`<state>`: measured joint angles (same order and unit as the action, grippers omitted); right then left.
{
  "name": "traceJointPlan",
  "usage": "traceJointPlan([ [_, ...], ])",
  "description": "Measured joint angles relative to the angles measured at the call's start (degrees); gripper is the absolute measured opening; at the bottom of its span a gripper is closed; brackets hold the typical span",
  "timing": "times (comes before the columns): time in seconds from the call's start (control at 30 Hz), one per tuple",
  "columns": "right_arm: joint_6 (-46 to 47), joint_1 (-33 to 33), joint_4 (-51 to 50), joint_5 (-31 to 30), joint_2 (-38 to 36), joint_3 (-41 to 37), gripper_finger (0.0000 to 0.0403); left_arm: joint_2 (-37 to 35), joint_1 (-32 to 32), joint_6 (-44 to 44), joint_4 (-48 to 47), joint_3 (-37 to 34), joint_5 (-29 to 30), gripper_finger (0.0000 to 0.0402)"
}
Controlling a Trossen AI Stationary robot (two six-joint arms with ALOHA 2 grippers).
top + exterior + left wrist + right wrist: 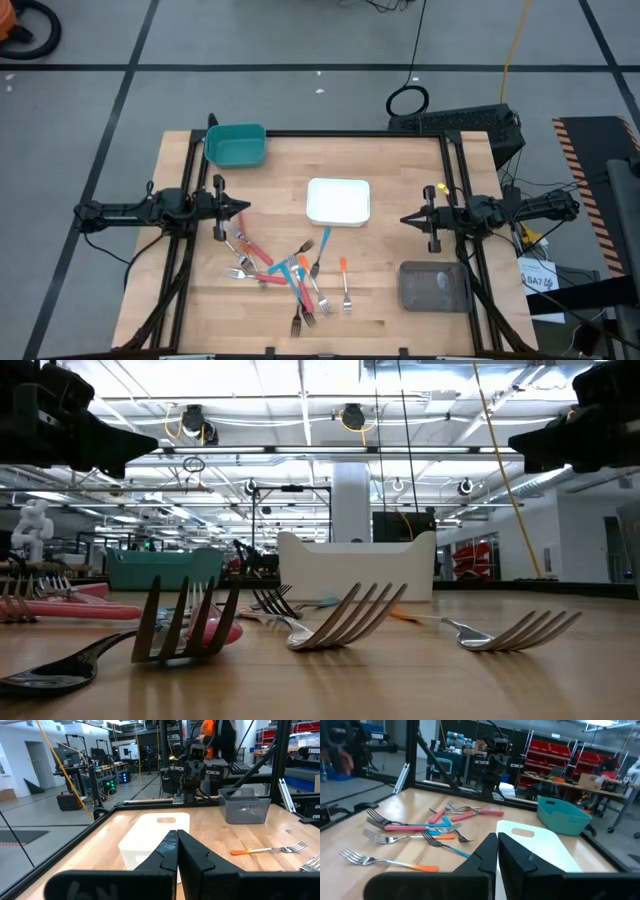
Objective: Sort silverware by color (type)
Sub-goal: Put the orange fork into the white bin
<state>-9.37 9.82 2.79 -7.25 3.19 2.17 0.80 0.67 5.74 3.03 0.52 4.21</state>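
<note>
Several small forks point(293, 275) with silver heads and pink, orange or blue handles lie in a loose heap on the wooden table's near middle; they also show in the right wrist view as the forks point(422, 827). One orange-handled fork point(345, 285) lies apart to the right, seen too as the fork point(267, 850). My left gripper point(245, 208) hovers shut at the table's left, above and to the far left of the heap. My right gripper point(405, 218) hovers shut at the right, touching nothing.
A white tray point(338, 201) sits in the table's middle, a teal tray point(236, 145) at the far left corner, a grey tray point(434, 286) at the near right. Black frame rails point(455, 190) run along the table's sides. The white tray lies between the grippers.
</note>
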Motion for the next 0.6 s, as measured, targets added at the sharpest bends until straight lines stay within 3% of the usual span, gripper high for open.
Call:
traceJointPlan([
  [0.3,7.1,0.0,-0.9,-0.2,1.3,1.8,0.0001,0.0,0.0,0.0,0.0,0.0,0.0,0.0008],
  [0.6,7.6,0.0,-2.2,-0.2,7.8,11.2,0.0001,0.0,0.0,0.0,0.0,0.0,0.0,0.0008],
])
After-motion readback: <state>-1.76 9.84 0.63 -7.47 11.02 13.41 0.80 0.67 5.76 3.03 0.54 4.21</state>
